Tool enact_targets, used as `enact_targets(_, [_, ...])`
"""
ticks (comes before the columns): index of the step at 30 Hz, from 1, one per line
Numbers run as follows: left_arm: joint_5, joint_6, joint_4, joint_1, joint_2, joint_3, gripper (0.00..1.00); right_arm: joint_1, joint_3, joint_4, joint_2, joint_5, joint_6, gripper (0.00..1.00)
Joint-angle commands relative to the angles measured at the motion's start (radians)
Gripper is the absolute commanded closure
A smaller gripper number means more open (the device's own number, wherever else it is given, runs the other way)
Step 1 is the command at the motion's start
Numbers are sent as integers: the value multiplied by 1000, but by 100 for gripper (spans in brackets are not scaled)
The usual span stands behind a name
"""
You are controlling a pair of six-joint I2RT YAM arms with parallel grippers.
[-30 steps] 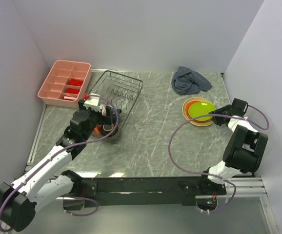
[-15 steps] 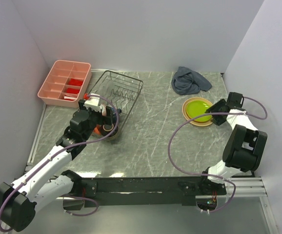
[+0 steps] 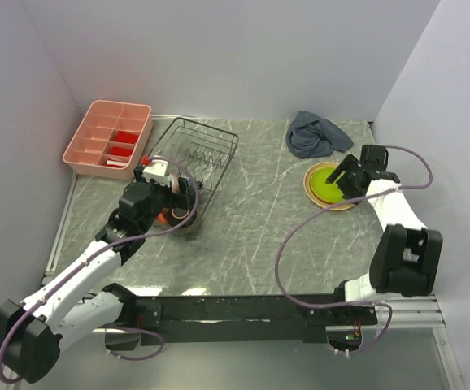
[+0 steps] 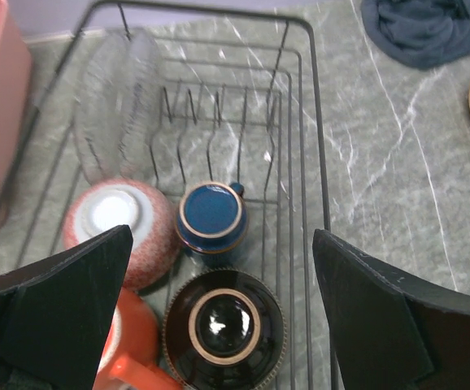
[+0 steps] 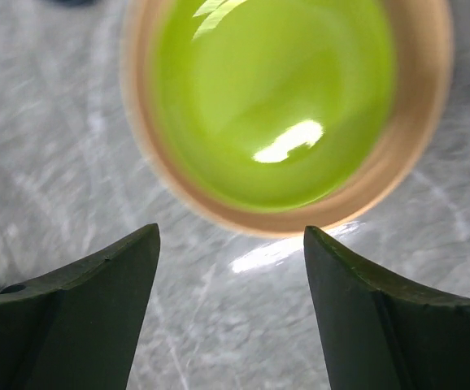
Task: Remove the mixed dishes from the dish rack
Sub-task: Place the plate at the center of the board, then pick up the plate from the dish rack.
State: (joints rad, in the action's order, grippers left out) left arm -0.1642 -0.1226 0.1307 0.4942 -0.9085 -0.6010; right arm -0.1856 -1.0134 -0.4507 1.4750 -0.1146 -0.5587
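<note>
Dish rack [image 3: 211, 146] sits at the back left of the counter [image 3: 251, 236], with four pieces left in its near corner: pinkish bowl [image 4: 117, 223], dark blue cup [image 4: 211, 215], dark brown bowl [image 4: 223, 325], orange mug [image 4: 129, 349]. Both bowls look upside down. Lime green plate [image 5: 276, 81] is already out, nested on the large tan-yellow plate [image 5: 422, 97] at the right side of the counter.

Left pincer [image 4: 223, 236] is released, jaws wide, hovering over that cluster. Right pincer [image 5: 231, 236] is also released and holds nothing; it is just above the near rim of the plates.

Risks as I see them:
- The cluster is tight. Cup, brown bowl and pinkish bowl are touching or nearly so, so a finger dropped beside one likely shoves its neighbour or lands on it.
- An upturned bowl offers a rounded glazed outside, so the grip may slip and drop it on the others.
- There are wires all round. A finger hooked in the mesh on the lift would drag or tip the whole rack.
- The mug is partly hidden under the left finger and I can't tell where its handle points, so a blind grab could twist it.
- Right side: leaving low could clip the tan rim and skid the stack.
</note>
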Motion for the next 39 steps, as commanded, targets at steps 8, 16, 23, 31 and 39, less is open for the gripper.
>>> enact_targets(8, [91, -58, -172, -37, -239, -290, 1, 159, 176, 121, -407, -144, 26, 9])
enact_targets(16, [155, -97, -390, -143, -499, -587, 1, 229, 291, 127, -622, -223, 62, 0])
enact_targets(23, [207, -78, -503, -210, -642, -758, 5, 235, 371, 124, -746, -258, 77, 0])
enact_targets(31, [270, -34, -546, -252, -771, -891, 21, 235, 429, 106, -818, -267, 82, 0])
enact_targets(39, [289, 23, -568, -255, -895, -1035, 29, 233, 446, 101, -829, -277, 83, 0])
